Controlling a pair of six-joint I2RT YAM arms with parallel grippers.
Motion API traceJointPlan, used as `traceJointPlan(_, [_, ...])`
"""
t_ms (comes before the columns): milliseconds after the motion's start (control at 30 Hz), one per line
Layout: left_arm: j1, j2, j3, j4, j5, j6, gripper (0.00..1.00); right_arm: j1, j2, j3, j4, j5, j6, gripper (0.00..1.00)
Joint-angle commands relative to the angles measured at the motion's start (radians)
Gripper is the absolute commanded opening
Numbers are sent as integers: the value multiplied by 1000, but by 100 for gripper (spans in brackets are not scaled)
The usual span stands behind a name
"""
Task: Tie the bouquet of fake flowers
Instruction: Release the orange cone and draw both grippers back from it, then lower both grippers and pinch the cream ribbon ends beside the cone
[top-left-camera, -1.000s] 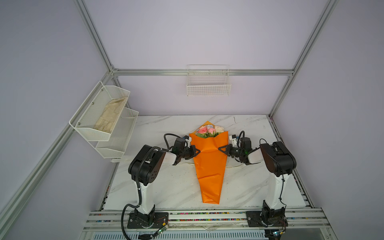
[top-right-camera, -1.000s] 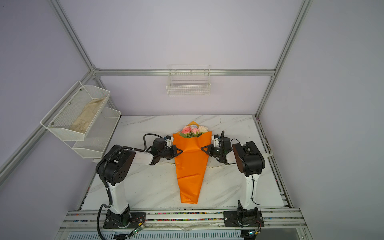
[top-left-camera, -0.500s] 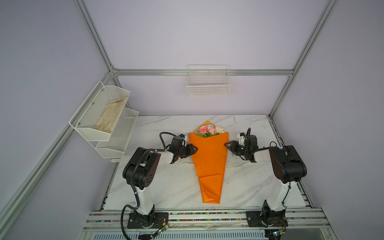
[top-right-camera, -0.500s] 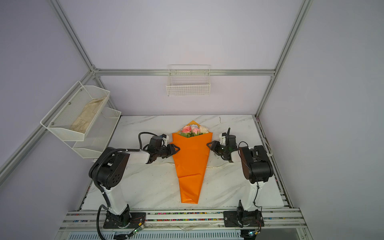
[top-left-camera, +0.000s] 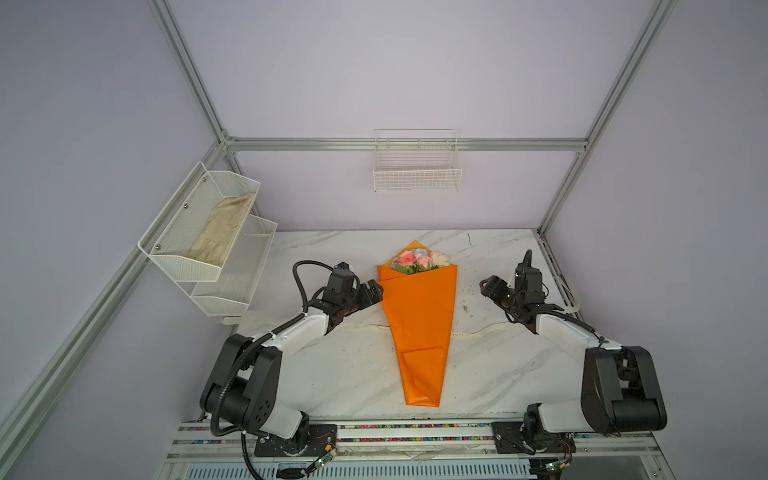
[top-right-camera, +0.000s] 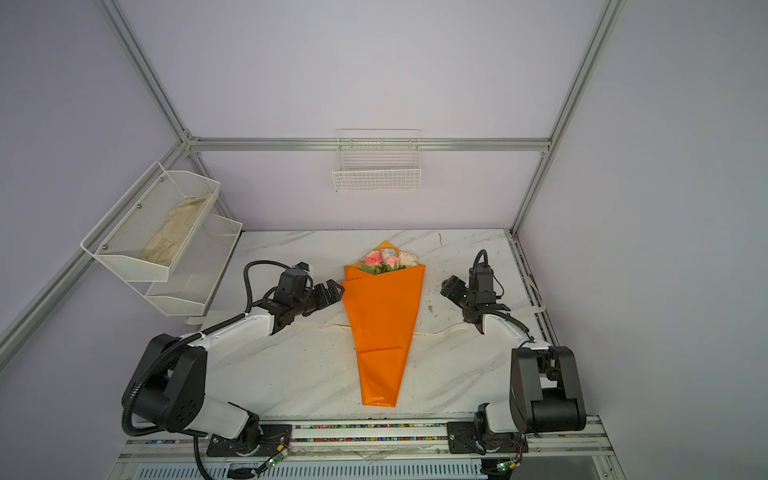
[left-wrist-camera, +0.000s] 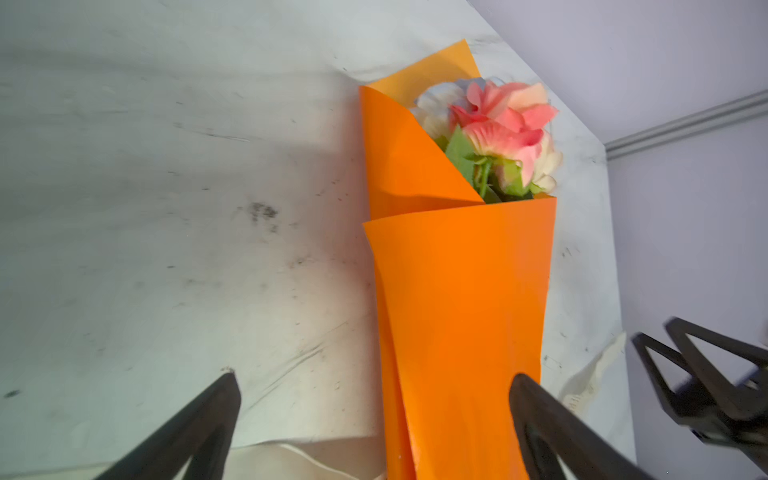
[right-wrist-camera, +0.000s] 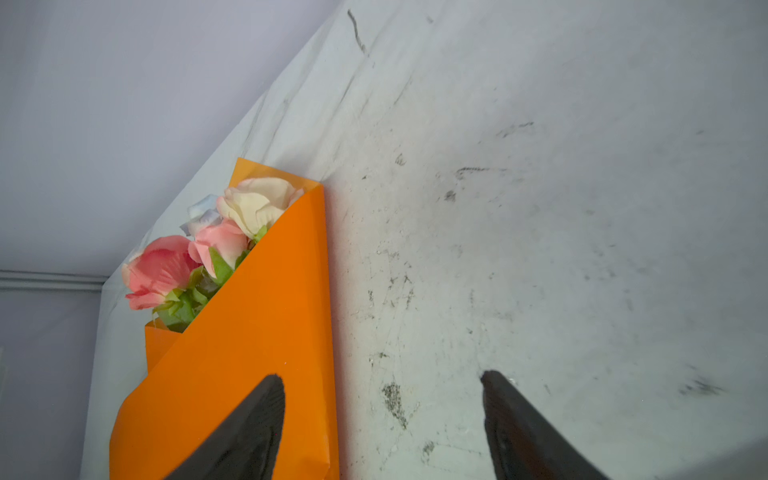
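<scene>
**Bouquet of fake flowers (top-left-camera: 419, 328) flat on table (top-left-camera: 332, 374), fingers spread on both sides**

In both top views the bouquet of fake flowers lies at the centre of the white marble table, along the 12-to-6 line. Its roses (top-left-camera: 417, 261), pink, white and cream over green leaves, point to 12 o'clock, toward the back wall. The narrow folded tip of the orange wrapping paper (top-left-camera: 422, 374) points to 6 o'clock, toward the front edge. The paper is closed into a cone, with 1 flap laid across the front.

The left gripper (top-left-camera: 375, 292) sits at 9 o'clock of the cone's wide end, just beside the paper's corner; whether it touches cannot be told. Its 2 fingers (left-wrist-camera: 208, 419) stand far apart in the left wrist view, clamped on nothing. The right gripper (top-left-camera: 485, 287) is at 3 o'clock of the same wide end, apart from the paper with bare marble between. Its 2 fingers (right-wrist-camera: 253, 428) are also spread, with nothing held.

A cream ribbon (top-left-camera: 459, 334) runs under the cone's middle and shows on the table at 9 and 3 o'clock of it. A white mesh shelf (top-left-camera: 199, 249) with 2 tiers hangs at 10 o'clock, a beige cloth (top-left-camera: 222, 228) in its upper tier. A white wire basket (top-left-camera: 417, 174) hangs on the back wall at 12 o'clock.
</scene>
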Motion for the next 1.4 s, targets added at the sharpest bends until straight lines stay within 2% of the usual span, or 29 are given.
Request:
traceJointPlan(0, [30, -70, -24, -256, -221, -80, 100, -1, -77, 10, -130, 145, -31, 78])
traceJointPlan(133, [64, -65, 17, -433, -325, -131, 98, -1, -115, 54, -211, 215, -61, 78])
traceJointPlan(233, [85, -39, 51, -516, -371, -155, 95, -2, -127, 68, -233, 227, -66, 78])
traceJointPlan(500, [202, 85, 111, -544, -375, -86, 94, -1, -139, 80, -264, 237, -79, 78])
traceJointPlan(867, [258, 253, 227, -545, -321, -42, 94, -1, -93, 73, -239, 207, -89, 78])
traceJointPlan(1133, [274, 298, 218, -562, -337, -49, 76, -1, -61, 74, -232, 197, -92, 77])
traceJointPlan(1367, [278, 333, 188, -540, -302, -53, 47, -1, -54, 71, -226, 194, -93, 77])
